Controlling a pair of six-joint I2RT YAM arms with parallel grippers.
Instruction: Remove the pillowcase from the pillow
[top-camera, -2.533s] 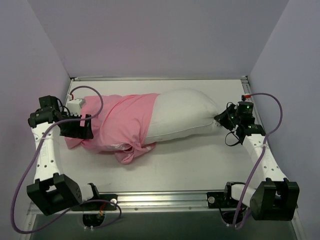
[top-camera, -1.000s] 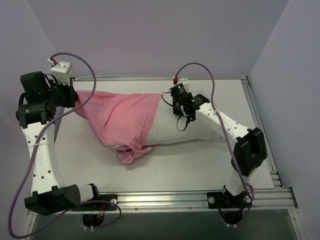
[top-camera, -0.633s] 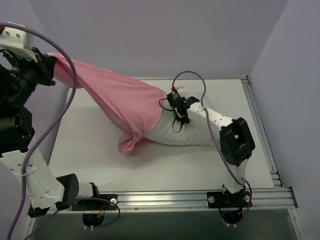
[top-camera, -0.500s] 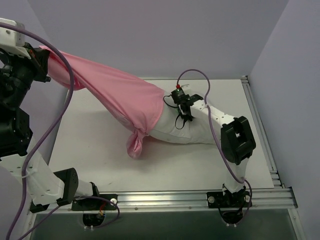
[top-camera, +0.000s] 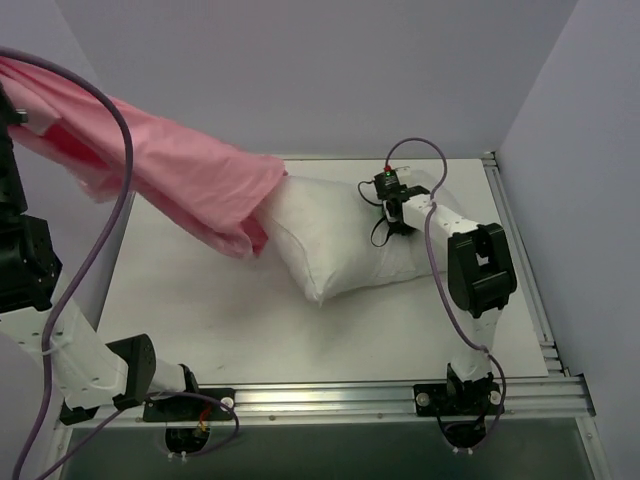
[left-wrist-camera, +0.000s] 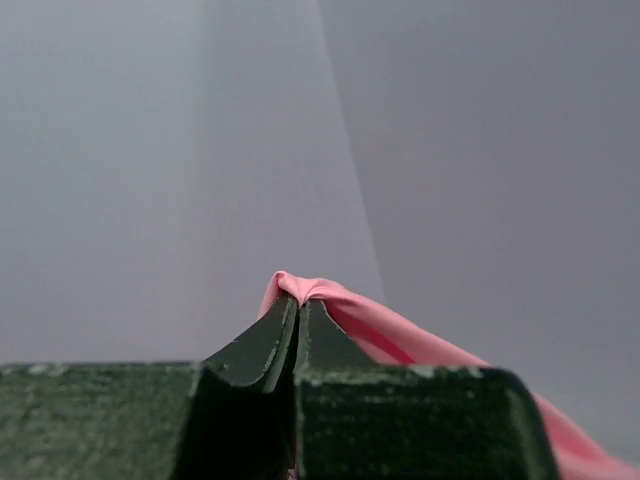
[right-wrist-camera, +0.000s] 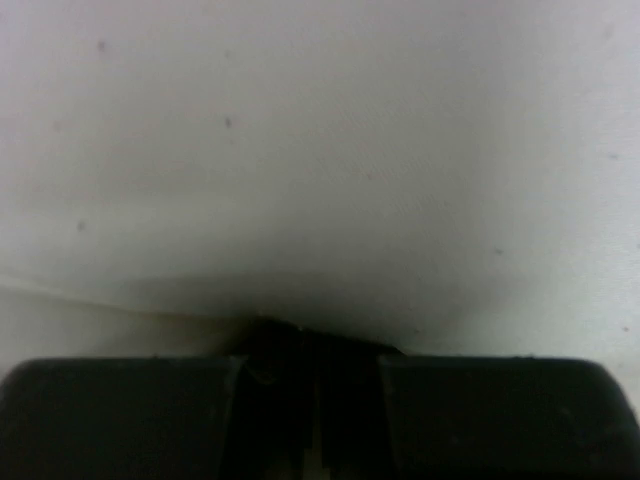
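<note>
Last pull-off. Left gripper (left-wrist-camera: 298, 305) clamped on thin pink fabric pillowcase (top-camera: 190, 175), which hangs up-left of the plump off-white stuffed pillow (top-camera: 335, 240) with its mouth at the pillow's left corner. Right gripper (right-wrist-camera: 305, 342) closed, pressed into the pillow's right half. Next: pull left until clear.

You are working in a robotics lab test cell, not a home. Plain pale-lavender panels (top-camera: 300, 70) box the bench in from 9 o'clock through 12 to 3 o'clock. The bare white tabletop (top-camera: 350, 340) ends at 6 o'clock in an aluminium rail (top-camera: 330, 397). The left arm (top-camera: 70, 345) and right arm (top-camera: 480, 270), white-and-black machines, are bolted there. Purple cables (top-camera: 130, 160) loop loose from both.
</note>
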